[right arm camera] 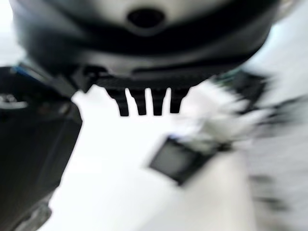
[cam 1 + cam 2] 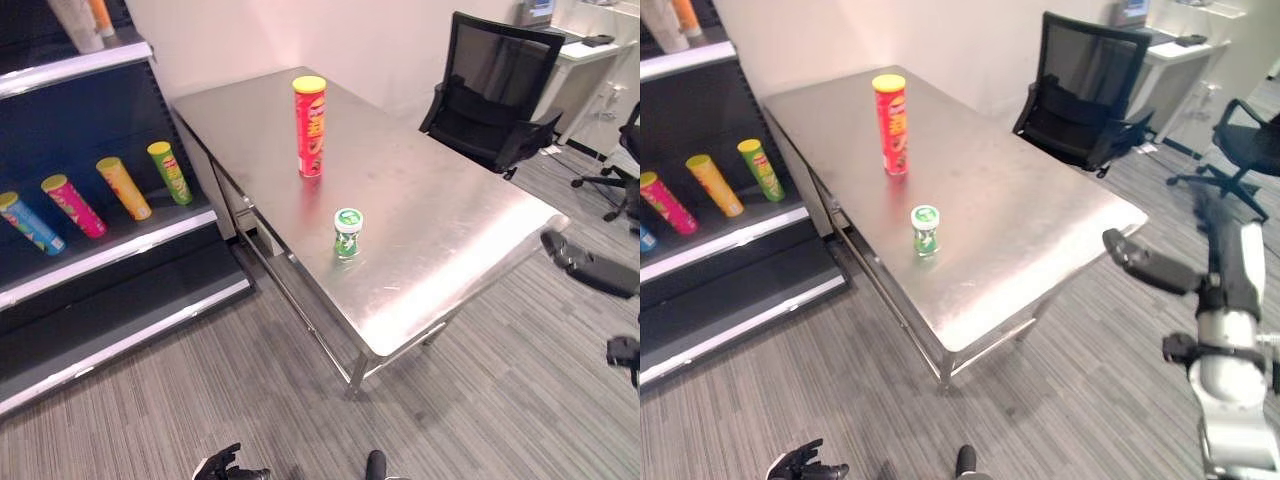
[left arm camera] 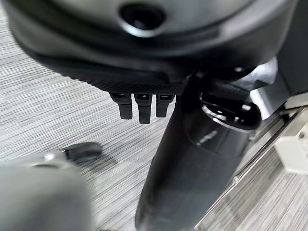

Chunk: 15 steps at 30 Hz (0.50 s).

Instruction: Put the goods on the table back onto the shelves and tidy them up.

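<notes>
A tall red chip can (image 2: 310,125) stands upright near the far middle of the steel table (image 2: 450,230). A small green-and-white jar (image 2: 348,232) stands closer to the front edge. The dark shelf unit (image 2: 110,250) at the left holds blue (image 2: 30,222), pink (image 2: 72,205), orange (image 2: 124,188) and green (image 2: 170,172) cans standing side by side. My right hand (image 2: 1145,262) hovers off the table's right corner, fingers straight, holding nothing. Low by the floor, my left hand (image 2: 800,465) hangs with relaxed fingers (image 3: 139,106) and is empty.
A black office chair (image 2: 495,90) stands behind the table's far right side. Another chair (image 2: 620,170) and a white desk (image 2: 590,50) are at the back right. Bottles (image 2: 80,25) stand on the upper shelf. Grey carpet lies between shelves and table.
</notes>
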{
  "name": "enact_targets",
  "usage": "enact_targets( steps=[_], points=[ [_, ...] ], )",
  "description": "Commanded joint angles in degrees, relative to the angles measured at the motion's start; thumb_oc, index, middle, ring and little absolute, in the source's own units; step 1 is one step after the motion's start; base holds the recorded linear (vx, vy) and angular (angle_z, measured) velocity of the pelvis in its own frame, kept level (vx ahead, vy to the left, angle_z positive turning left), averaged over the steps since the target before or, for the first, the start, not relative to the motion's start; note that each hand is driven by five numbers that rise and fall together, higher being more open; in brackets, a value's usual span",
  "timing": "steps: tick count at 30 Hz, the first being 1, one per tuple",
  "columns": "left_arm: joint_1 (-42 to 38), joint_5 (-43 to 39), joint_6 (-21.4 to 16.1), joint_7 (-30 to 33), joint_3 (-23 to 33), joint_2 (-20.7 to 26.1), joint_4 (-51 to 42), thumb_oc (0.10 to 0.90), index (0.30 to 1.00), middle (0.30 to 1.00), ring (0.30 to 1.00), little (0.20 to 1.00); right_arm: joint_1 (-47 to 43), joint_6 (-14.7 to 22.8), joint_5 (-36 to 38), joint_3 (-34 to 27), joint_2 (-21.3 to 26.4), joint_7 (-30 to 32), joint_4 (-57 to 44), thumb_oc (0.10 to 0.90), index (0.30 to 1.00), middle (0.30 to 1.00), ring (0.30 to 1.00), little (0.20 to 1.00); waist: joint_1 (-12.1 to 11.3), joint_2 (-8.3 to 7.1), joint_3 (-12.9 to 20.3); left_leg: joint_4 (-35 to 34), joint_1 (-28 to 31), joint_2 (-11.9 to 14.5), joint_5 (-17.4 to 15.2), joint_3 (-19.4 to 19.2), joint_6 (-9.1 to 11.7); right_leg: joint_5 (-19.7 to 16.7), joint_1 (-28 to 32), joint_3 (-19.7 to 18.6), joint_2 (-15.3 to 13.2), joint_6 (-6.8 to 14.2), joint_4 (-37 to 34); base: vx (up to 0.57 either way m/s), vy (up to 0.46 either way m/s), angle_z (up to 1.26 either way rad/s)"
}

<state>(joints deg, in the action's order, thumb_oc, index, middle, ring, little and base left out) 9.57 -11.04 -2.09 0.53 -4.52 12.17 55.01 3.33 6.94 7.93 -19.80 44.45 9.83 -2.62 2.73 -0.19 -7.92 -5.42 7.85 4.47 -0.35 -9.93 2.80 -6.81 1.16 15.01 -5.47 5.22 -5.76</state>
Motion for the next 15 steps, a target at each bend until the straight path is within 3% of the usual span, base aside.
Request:
enact_targets(
  steps=[1,7,15],
  points=[
    [-3.40,1.11,-1.94,-0.52,-0.69,3.77,-0.78,0.800,0.900,0.900,0.900,0.900,-5.68,3.76,1.57,2.06,1.94,-1.96,2.82,0.800,0.900,0.900,0.900,0.900,-2.00,-1.79,-0.16,0.42,-2.41,0.00,0.43,-1.53,1.37,5.71,6.07,0.84,-3.07,5.06,0.76,0.00,-0.043,0.21],
    [-1.92,0.06,-1.94,-0.43,-2.26,3.98,-1.27,0.800,0.900,0.900,0.900,0.900,-16.55,2.40,0.91,15.57,5.25,-3.90,8.91,0.800,0.900,0.900,0.900,0.900,-4.90,-1.33,-0.81,0.42,-3.78,0.47,1.92,-0.21,2.34,5.69,6.19,2.92,-2.67,4.58,0.76,0.00,-0.082,0.27],
    [-1.78,0.26,-1.98,0.02,-2.48,4.28,-1.08,0.800,0.900,0.900,0.900,0.900,-19.33,2.07,-2.42,19.48,6.00,-3.32,10.52,0.800,0.900,0.900,0.900,0.900,-5.91,-0.53,-1.25,0.42,-5.29,0.53,2.82,1.87,2.98,6.02,6.20,5.51,-2.69,4.31,0.76,0.01,-0.055,0.23]
  ],
)
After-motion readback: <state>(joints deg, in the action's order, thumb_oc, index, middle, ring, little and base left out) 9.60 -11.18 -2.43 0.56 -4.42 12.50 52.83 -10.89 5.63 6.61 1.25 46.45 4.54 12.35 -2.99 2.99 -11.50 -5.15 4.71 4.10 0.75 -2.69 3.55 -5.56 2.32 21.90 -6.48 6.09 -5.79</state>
